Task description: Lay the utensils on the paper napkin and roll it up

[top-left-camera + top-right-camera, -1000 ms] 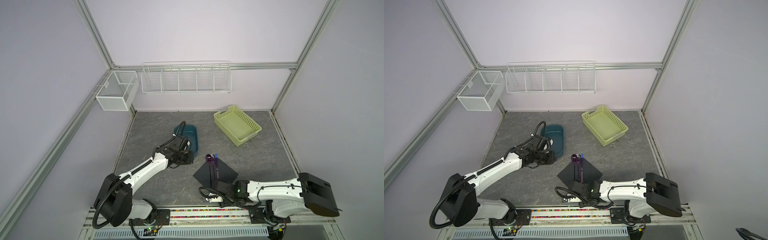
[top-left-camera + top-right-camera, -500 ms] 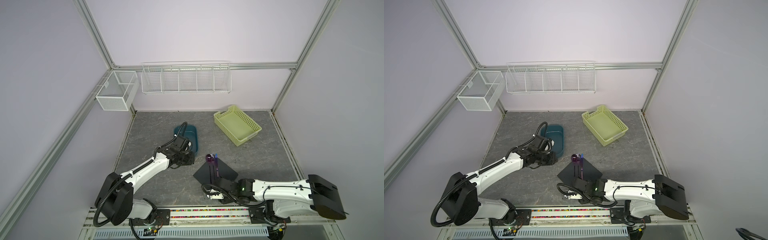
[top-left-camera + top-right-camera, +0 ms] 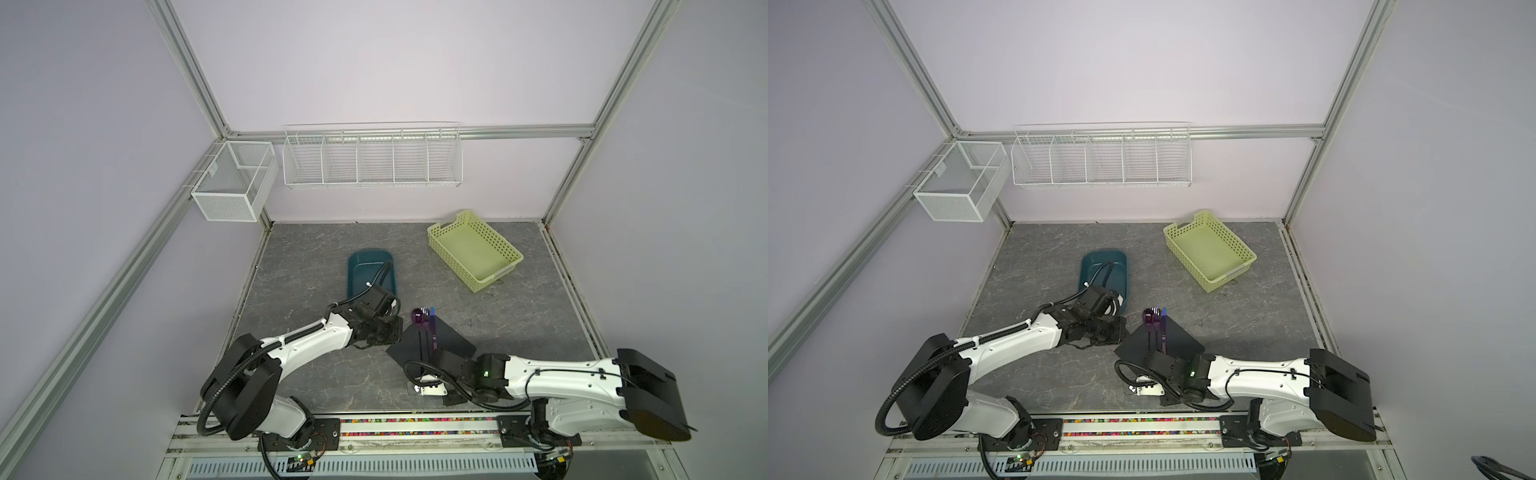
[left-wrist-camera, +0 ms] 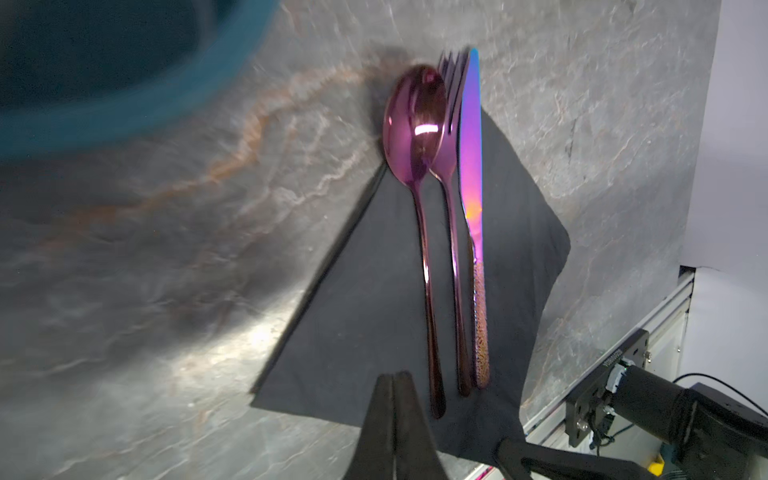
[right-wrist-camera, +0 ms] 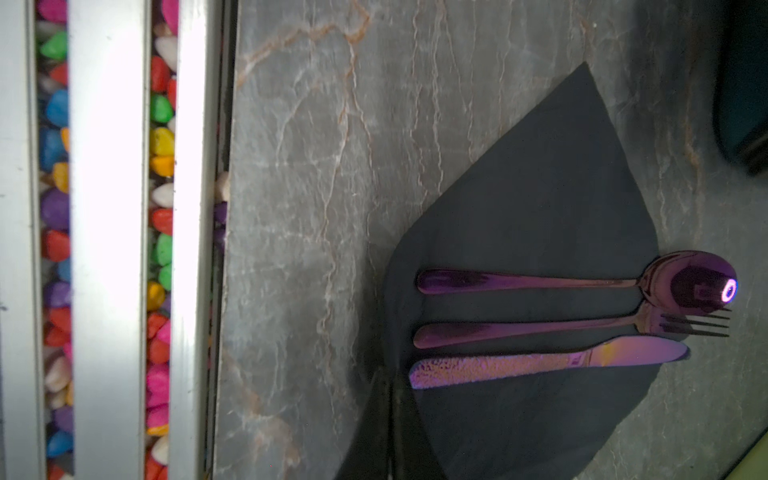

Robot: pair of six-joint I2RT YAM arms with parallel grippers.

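While right claw (image 5: 391, 399) pinches the paper napkin (image 5: 540, 199) — utensils (image 5: 540, 328) atop — left claw (image 4: 392, 384) hangs closed by teal tub (image 3: 365, 266).

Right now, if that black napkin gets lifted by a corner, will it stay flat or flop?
Probably flops: the paper napkin curves up where the right hand pinches its corner. Likely light, so the utensils lying on it may pin it or slide.
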